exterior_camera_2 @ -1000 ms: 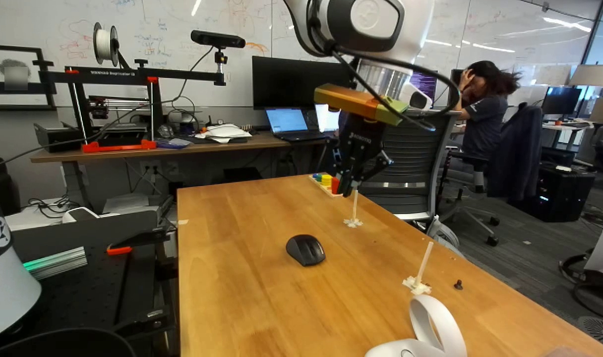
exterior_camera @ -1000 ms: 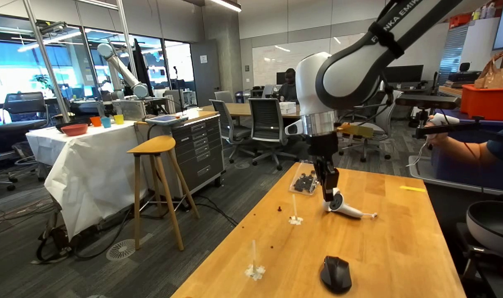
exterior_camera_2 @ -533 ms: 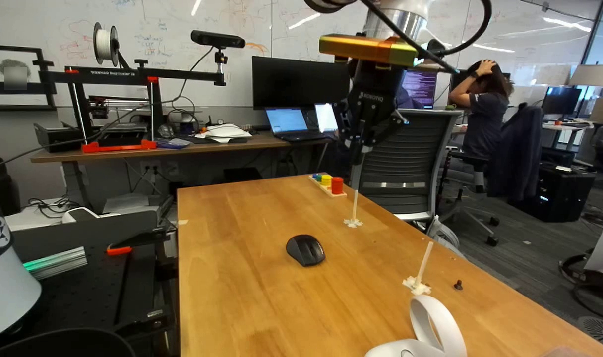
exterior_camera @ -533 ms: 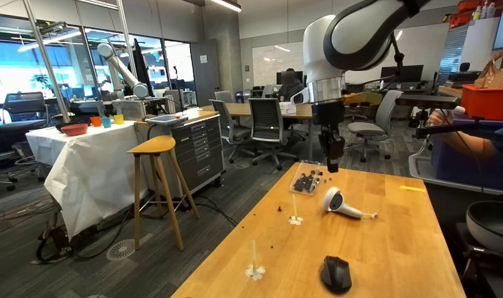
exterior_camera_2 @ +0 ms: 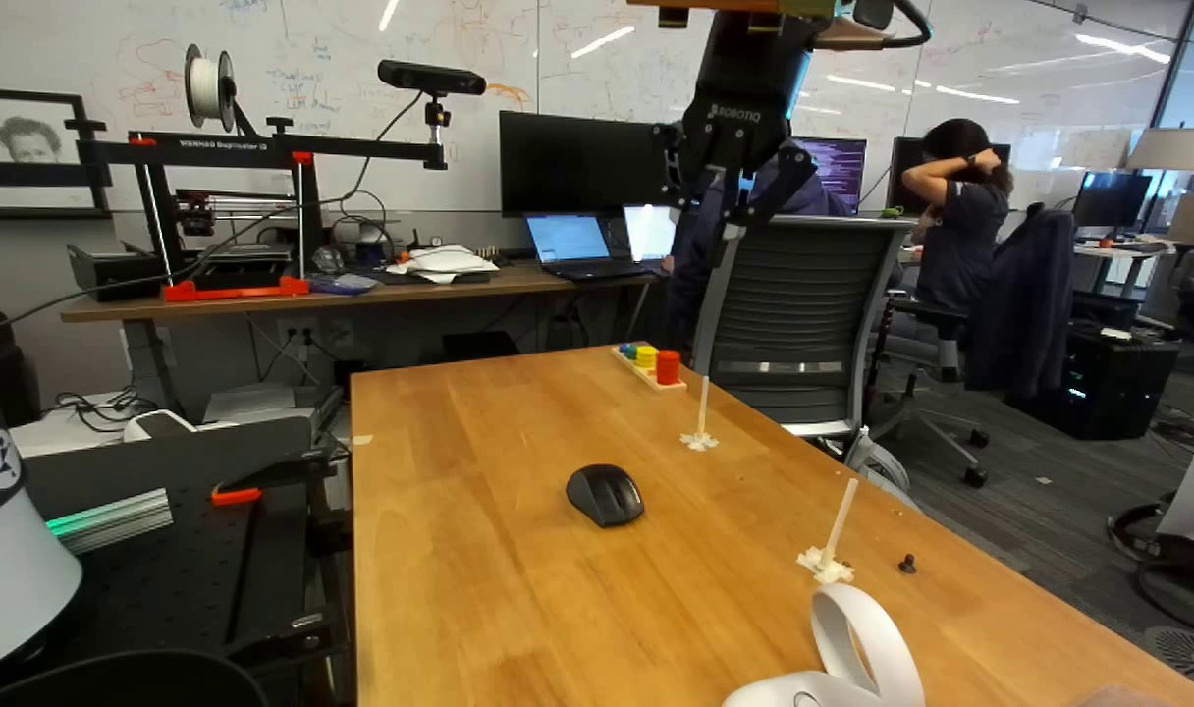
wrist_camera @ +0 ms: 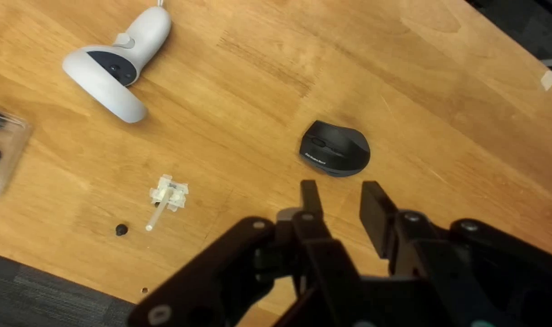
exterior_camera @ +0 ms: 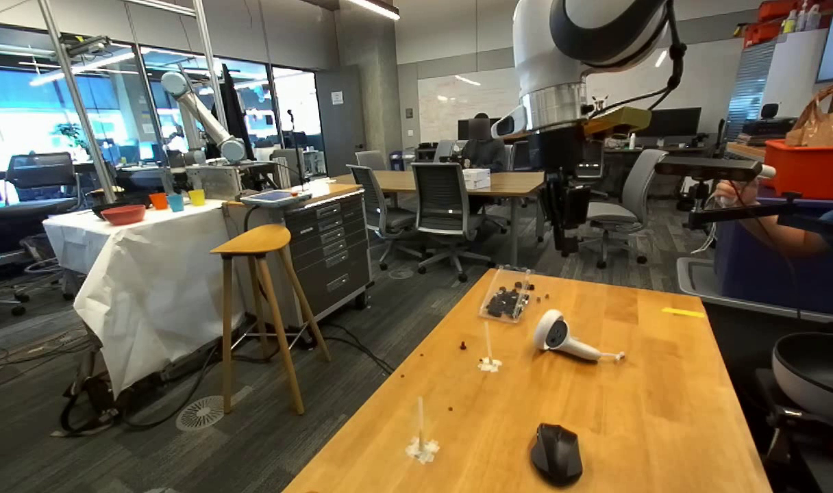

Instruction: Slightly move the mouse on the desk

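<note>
The black mouse (exterior_camera: 557,454) lies on the tan wooden desk (exterior_camera: 636,411) in an exterior view; it also shows in an exterior view (exterior_camera_2: 605,495), near the middle of the desk (exterior_camera_2: 479,550). In the wrist view the mouse (wrist_camera: 335,149) lies just beyond the fingertips in the picture, whole and uncovered. My gripper (wrist_camera: 340,193) has its two fingers apart with nothing between them. In both exterior views the gripper (exterior_camera: 564,248) (exterior_camera_2: 713,241) hangs fingers down, well above the desk and away from the mouse.
A white handled controller (exterior_camera: 577,349) lies on the desk, also in the wrist view (wrist_camera: 148,34). Two thin pale sticks (exterior_camera_2: 703,405) (exterior_camera_2: 841,520) stand taped upright. A clear box (exterior_camera: 490,305) holds dark bits. Coloured pegs (exterior_camera_2: 668,368) sit on a board. A chair (exterior_camera_2: 803,324) stands behind.
The arm and gripper have risen away from the desk. The fingers, close together earlier, are now apart. The mouse has not moved.
</note>
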Robot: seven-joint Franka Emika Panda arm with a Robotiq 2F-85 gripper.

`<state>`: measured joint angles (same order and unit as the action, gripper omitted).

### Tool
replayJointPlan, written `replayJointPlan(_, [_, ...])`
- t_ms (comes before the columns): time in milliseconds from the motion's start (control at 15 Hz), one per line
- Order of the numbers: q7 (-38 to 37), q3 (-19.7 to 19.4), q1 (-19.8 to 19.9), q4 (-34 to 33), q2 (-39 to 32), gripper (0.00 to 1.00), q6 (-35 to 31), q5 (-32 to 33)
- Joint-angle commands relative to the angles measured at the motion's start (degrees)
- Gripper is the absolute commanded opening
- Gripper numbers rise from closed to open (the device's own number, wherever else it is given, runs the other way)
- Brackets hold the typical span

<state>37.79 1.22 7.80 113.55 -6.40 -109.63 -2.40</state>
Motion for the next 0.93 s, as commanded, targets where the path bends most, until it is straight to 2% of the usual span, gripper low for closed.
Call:
replayJointPlan(0, [2.0, -1.3, -1.0, -1.6, 1.6, 0.62, 4.9, 0.5])
replayJointPlan(333, [2.9, -1.8, -1.0, -2.7, 2.1, 1.0, 9.1, 1.2])
replayJointPlan(733, [3.7, -2.3, -0.9, -2.8, 2.4, 1.0, 12.5, 2.2])
replayJointPlan(800, [2.4, -2.3, -1.1, -1.8, 1.7, 1.0, 9.6, 1.2])
replayJointPlan(867, [2.5, -2.3, -1.1, -1.8, 1.7, 0.99, 10.1, 1.2])
